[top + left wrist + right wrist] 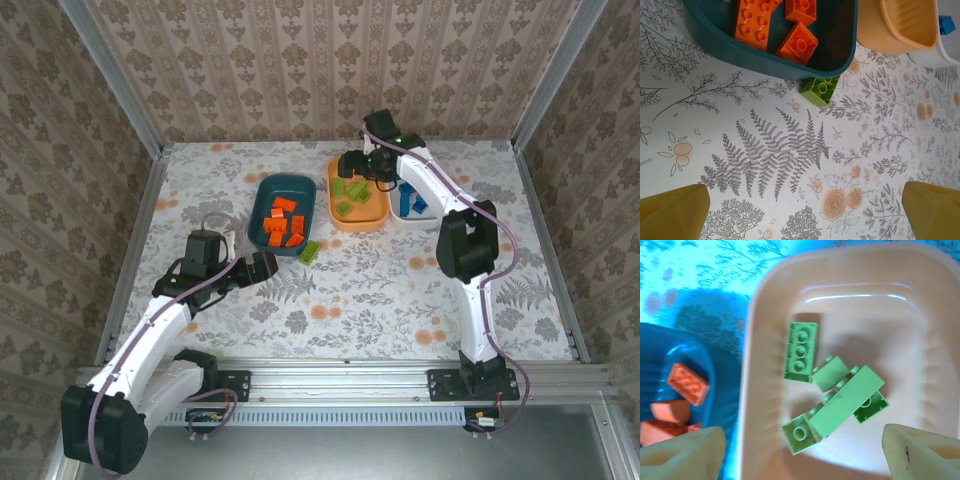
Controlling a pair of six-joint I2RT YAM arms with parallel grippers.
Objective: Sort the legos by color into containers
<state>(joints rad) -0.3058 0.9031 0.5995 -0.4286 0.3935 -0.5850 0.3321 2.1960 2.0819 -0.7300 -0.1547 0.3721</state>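
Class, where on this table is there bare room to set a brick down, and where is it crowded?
Free: the table between the three bins and its near edge; also left of the teal bin. Crowded: the bins' row, a green brick by the teal one.

- Dark teal bin, leftmost of three in a row, holds a jumble of orange bricks.
- Orange bin, in the middle, holds light green bricks, loosely heaped.
- White bin, rightmost, holds blue bricks.
- Loose green brick lies outside, against the teal bin's near right corner.
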